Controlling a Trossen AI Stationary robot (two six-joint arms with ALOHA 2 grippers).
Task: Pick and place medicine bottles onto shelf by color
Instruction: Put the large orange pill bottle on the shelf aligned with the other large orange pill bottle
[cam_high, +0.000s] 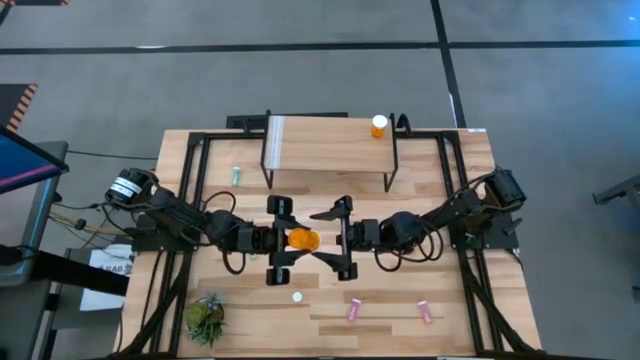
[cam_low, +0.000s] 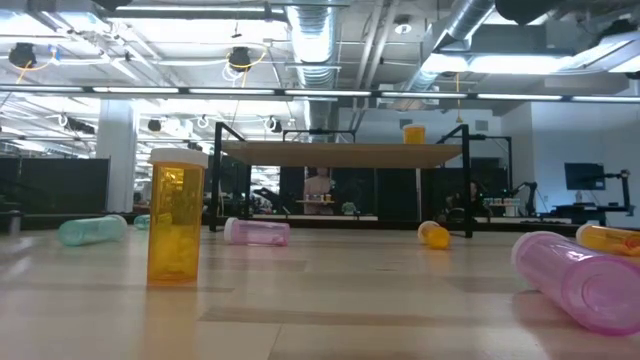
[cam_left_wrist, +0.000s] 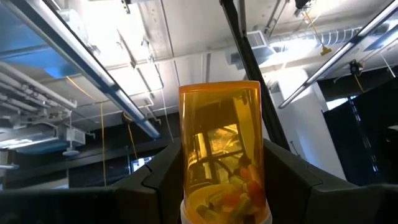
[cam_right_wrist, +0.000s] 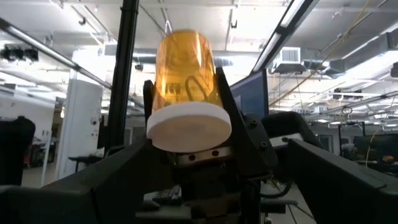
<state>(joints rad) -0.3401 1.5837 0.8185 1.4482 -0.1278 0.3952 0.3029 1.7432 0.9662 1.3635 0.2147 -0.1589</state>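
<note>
An orange medicine bottle (cam_high: 301, 240) with a white cap (cam_right_wrist: 188, 127) hangs above the table's middle, cap end down, with my left gripper (cam_high: 285, 240) shut on it. My right gripper (cam_high: 343, 238) faces it from the table's right. It is open, and its fingers stand wide on either side of the bottle without touching. The shelf (cam_high: 330, 146) stands at the far edge on thin black legs, and one orange bottle (cam_high: 379, 126) stands upright on its right end. Neither gripper shows in the low view. My left gripper pinches the orange bottle's body just above the cap (cam_right_wrist: 214, 93) between its two fingers (cam_left_wrist: 292, 180). The fingers come from the table's left, slanting upward. The bottle is lifted clear of the table, cap end lowest, with its pills lying at that end (cam_left_wrist: 233, 199).
A teal bottle (cam_high: 237, 174) lies left of the shelf. An orange bottle (cam_low: 175, 225) stands upright near the front, and two pink bottles (cam_high: 354, 311) (cam_high: 427, 312) lie near the front edge. A small plant (cam_high: 205, 318) sits at the near left corner.
</note>
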